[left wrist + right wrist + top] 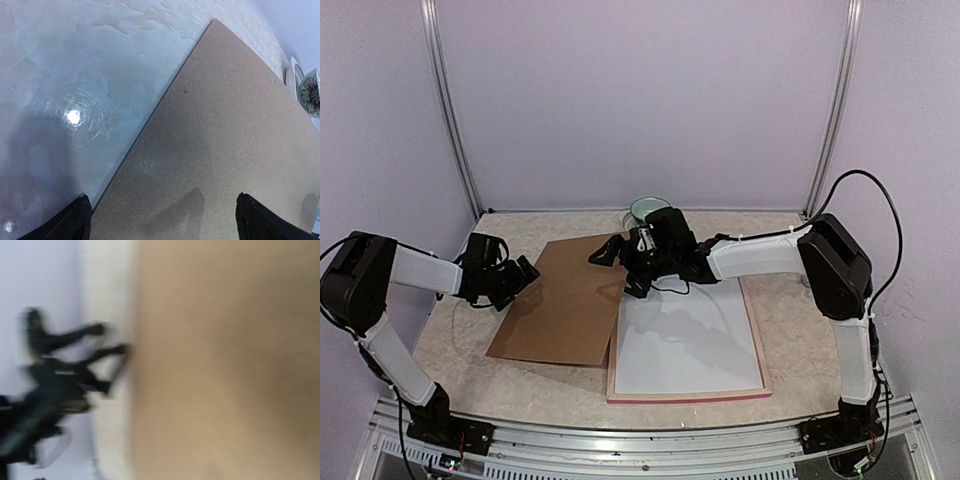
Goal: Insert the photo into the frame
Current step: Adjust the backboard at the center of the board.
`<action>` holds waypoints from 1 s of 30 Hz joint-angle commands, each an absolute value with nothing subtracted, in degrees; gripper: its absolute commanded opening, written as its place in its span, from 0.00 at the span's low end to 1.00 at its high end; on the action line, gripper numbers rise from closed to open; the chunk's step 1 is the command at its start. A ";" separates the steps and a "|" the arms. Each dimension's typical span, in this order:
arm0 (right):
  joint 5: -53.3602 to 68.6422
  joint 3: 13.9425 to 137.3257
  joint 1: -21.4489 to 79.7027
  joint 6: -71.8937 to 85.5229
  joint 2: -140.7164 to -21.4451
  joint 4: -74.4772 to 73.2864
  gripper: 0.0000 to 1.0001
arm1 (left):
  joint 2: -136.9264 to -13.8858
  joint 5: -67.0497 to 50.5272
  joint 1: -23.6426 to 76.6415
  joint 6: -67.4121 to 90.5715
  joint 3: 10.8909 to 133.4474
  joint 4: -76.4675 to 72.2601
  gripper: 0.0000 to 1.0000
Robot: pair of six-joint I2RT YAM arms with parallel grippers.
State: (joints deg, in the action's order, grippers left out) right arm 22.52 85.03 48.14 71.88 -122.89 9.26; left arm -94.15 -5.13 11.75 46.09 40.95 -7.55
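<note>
- left gripper wide open, empty, at the brown board's left edge
- right gripper open too, over the board's far corner
- frame lies face down beside the board, with a white sheet inside; can't tell if that's the photo

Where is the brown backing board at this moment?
In the top view the backing board lies tilted left of centre, its right edge by the left side of the frame, with the left pincer at its left edge.
</note>
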 commanded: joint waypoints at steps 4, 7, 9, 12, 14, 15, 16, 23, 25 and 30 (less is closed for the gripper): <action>27.25 94.58 50.07 68.27 -121.50 12.72 0.99 | -94.57 -13.55 13.48 49.65 37.34 -3.95 0.99; 27.46 95.01 50.31 67.96 -121.10 12.52 0.99 | -93.04 -14.41 14.82 50.68 36.75 -4.04 0.99; 27.38 94.73 50.56 67.66 -120.53 12.40 0.99 | -91.83 -14.80 15.88 51.35 36.36 -4.04 0.99; 27.18 93.87 50.83 67.39 -119.16 12.63 0.99 | -89.95 -15.32 17.44 52.40 35.77 -4.04 0.99; 26.95 93.14 50.95 66.99 -117.80 12.62 0.99 | -88.92 -15.63 18.40 53.17 35.34 -4.04 0.99; 26.72 92.72 51.04 66.72 -117.06 12.51 0.99 | -88.11 -15.83 18.71 53.62 34.98 -4.04 0.99; 26.45 91.87 51.13 66.41 -116.10 12.32 0.99 | -87.53 -15.97 19.17 53.98 34.72 -4.10 0.99; 24.60 84.78 51.35 65.04 -108.24 12.89 0.99 | -82.78 -16.19 22.08 56.54 33.77 -3.69 0.99; 24.73 82.89 51.35 65.20 -106.28 13.86 0.99 | -81.95 -16.11 23.15 57.19 33.75 -3.89 0.99; 24.38 81.11 51.75 64.07 -102.73 13.44 0.99 | -82.53 -16.01 25.83 58.40 34.09 -5.36 0.99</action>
State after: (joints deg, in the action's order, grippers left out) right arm 24.99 81.67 50.89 66.02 -107.20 10.46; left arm -82.70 -14.85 23.81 56.82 34.30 -4.69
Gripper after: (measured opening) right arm 0.992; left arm 0.989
